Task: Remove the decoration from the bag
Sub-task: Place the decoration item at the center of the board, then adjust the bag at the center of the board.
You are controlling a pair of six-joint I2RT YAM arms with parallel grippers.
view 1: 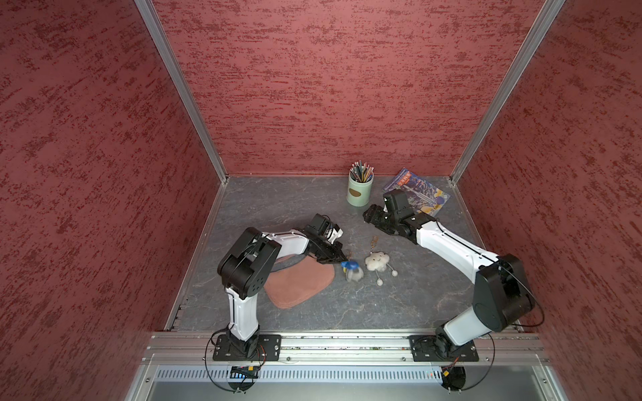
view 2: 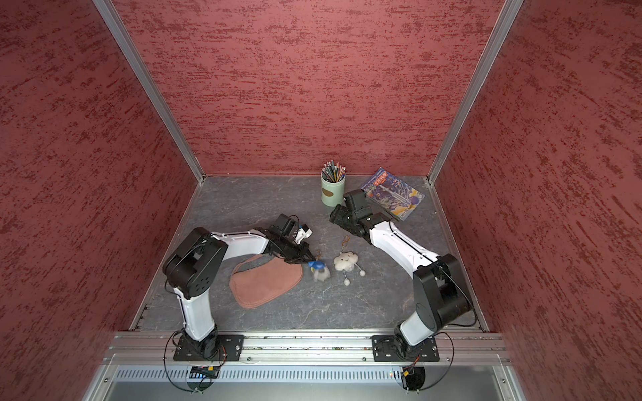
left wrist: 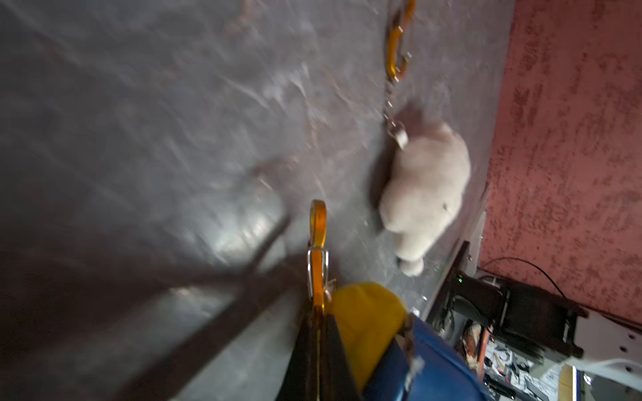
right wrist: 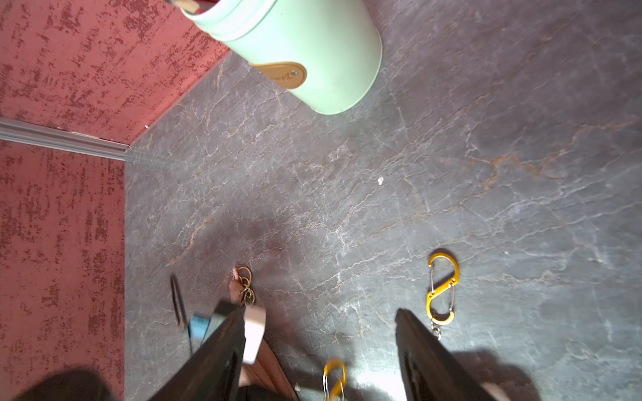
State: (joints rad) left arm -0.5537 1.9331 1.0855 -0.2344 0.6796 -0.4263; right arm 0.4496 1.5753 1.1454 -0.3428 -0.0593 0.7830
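Observation:
The dusty-pink bag (view 1: 298,283) lies flat on the table, partly under my left arm. Just off its right end my left gripper (view 1: 344,258) is shut on the orange clip (left wrist: 318,257) of a decoration (view 1: 352,272), a blurred plush with a blue and yellow top and a grey body. In the right wrist view the bag's metal ring (right wrist: 245,288) lies apart from that blurred clip (right wrist: 335,380). My right gripper (view 1: 368,215) hovers open and holds nothing, farther back near the cup. A white cloud plush (view 1: 377,261) with its own orange clip (right wrist: 441,291) lies loose on the table.
A mint-green cup (view 1: 359,192) full of pencils stands at the back. A blue booklet (view 1: 417,192) lies at the back right, behind my right wrist. Red textured walls enclose the grey marbled table (view 1: 278,208) on three sides.

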